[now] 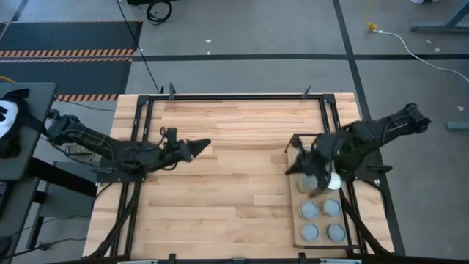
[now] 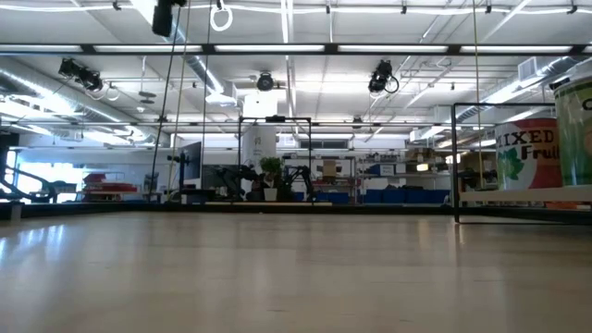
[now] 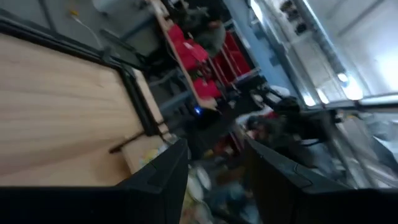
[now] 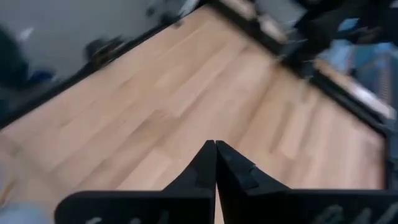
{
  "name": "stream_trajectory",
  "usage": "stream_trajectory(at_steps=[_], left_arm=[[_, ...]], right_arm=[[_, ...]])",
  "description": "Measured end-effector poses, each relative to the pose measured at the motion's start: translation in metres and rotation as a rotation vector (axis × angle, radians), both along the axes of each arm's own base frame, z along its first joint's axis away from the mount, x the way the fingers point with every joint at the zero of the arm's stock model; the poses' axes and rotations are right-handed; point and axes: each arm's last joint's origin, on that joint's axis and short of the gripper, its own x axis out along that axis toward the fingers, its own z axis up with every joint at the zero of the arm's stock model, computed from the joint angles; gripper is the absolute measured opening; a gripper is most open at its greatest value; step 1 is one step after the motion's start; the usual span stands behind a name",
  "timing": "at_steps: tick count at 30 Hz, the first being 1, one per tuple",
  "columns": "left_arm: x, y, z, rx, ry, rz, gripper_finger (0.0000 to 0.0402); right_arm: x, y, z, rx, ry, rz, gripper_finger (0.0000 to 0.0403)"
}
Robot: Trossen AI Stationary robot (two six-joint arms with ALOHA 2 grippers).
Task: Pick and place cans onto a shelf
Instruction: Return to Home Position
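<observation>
Several silvery-topped cans point(image 1: 308, 210) stand upright on the pale wood shelf point(image 1: 321, 221) at the table's near right. A white-topped can point(image 1: 334, 180) and a yellowish one point(image 1: 303, 185) stand at the shelf's far end, partly under my right arm. The low view shows a red-labelled can point(image 2: 527, 153) and the shelf's black wire frame point(image 2: 455, 162). My right gripper point(image 4: 215, 148) is shut and empty above the shelf's left edge, near the yellowish can. My left gripper point(image 1: 199, 147) is open and empty over the table's left middle; its fingers show in the left wrist view point(image 3: 214, 158).
The planked tabletop point(image 1: 234, 183) lies bare between the two arms. A black frame point(image 1: 234, 96) runs along the table's far edge and down both sides. The room behind shows other tables and racks.
</observation>
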Motion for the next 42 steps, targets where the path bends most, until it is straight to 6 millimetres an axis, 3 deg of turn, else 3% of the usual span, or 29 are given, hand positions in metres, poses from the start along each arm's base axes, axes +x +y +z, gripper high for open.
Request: stream_trajectory(at_steps=[6,12,16,23,29,36,42], left_arm=[[0.012,0.028,-0.004,0.000,0.006,0.115,0.0162],[0.006,0.057,0.012,0.106,-0.052,0.111,0.0163],[0.002,0.066,0.020,0.193,-0.069,0.160,0.0163],[0.004,0.067,0.018,0.280,-0.005,0.180,0.0163],[0.002,0.065,0.021,0.426,0.048,0.127,0.0162],[-0.020,0.063,0.036,0.612,0.012,0.072,0.0148],[-0.046,0.069,0.007,0.613,-0.064,0.110,0.0096]], right_arm=[[-0.004,-0.038,0.014,0.191,-0.161,-0.091,0.0004],[-0.035,-0.067,-0.015,0.406,-0.241,-0.245,0.0003],[-0.056,-0.070,-0.020,0.538,-0.375,-0.335,0.0003],[-0.070,-0.070,-0.024,0.672,-0.362,-0.389,0.0018],[-0.079,-0.070,-0.007,0.731,-0.520,-0.346,0.0005],[-0.112,-0.070,0.009,0.733,-0.748,-0.307,0.0003],[-0.133,-0.072,0.012,0.774,-0.855,-0.395,0.0008]])
